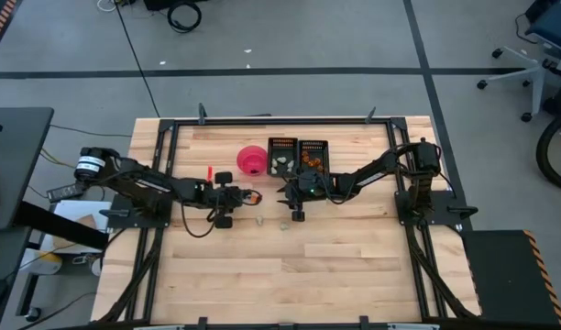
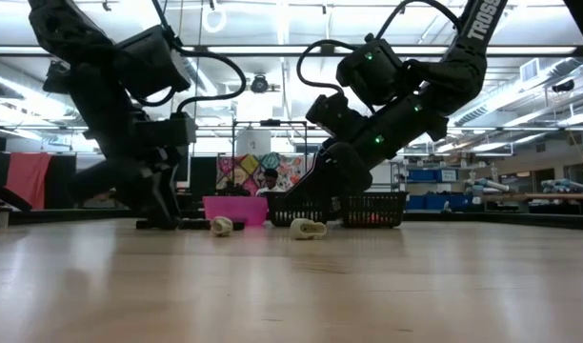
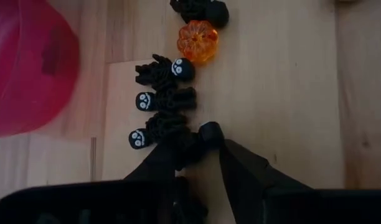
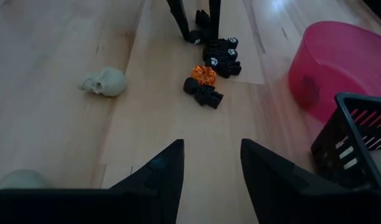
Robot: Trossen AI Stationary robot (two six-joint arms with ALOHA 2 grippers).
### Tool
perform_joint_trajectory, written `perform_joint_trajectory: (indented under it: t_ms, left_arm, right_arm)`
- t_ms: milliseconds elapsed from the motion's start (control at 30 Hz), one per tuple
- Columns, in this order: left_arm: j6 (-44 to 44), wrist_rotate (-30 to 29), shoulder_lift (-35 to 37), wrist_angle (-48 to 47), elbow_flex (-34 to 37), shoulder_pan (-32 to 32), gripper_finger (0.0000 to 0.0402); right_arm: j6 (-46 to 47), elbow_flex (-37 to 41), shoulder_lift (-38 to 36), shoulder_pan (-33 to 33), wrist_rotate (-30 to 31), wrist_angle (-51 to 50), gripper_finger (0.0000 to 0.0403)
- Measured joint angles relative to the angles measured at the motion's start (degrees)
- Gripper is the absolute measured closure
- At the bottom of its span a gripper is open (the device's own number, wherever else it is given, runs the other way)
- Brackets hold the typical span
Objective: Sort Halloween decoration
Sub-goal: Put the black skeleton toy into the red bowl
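A row of three black skeleton pieces point(image 3: 164, 99) lies on the wooden table with an orange pumpkin piece point(image 3: 198, 40) and another black piece point(image 3: 200, 9) beyond them. My left gripper point(image 3: 193, 146) points steeply down at the row's near end, open. Its two fingers point(image 4: 178, 18) stand on either side of the end skeleton point(image 3: 154, 132). My right gripper point(image 4: 212, 155) hovers open with nothing between its fingers, facing the cluster point(image 4: 212, 62) from the other side. Two pale skulls point(image 4: 105, 81) point(image 1: 286, 223) rest on the table nearby. My left gripper's fingers come down from above around the end skeleton point(image 3: 178, 140), which lies flat on the table. Dark fingers and dark piece merge where they meet, so I cannot tell whether they touch it.
The pink bowl point(image 1: 252, 160) stands just beyond the cluster, toward the far edge. Two black trays point(image 1: 282, 156) point(image 1: 313, 154) sit side by side to its right, close to my right arm. The near half of the table point(image 1: 290, 275) is bare wood.
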State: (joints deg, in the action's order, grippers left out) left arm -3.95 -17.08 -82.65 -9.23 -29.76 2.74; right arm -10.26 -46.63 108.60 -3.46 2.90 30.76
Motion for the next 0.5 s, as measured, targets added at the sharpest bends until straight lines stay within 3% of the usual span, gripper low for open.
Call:
perform_joint_trajectory:
  t_ms: [333,500]
  left_arm:
    - [0.2,0.1,-0.1,1.4,0.1,0.0,0.0392]
    - [0.9,0.2,-0.2,1.9,0.1,0.0,0.0396]
  right_arm:
    - [0.0,0.0,0.0,0.0,0.0,-0.4,0.024]
    - [0.0,0.0,0.0,0.0,0.0,-0.5,0.024]
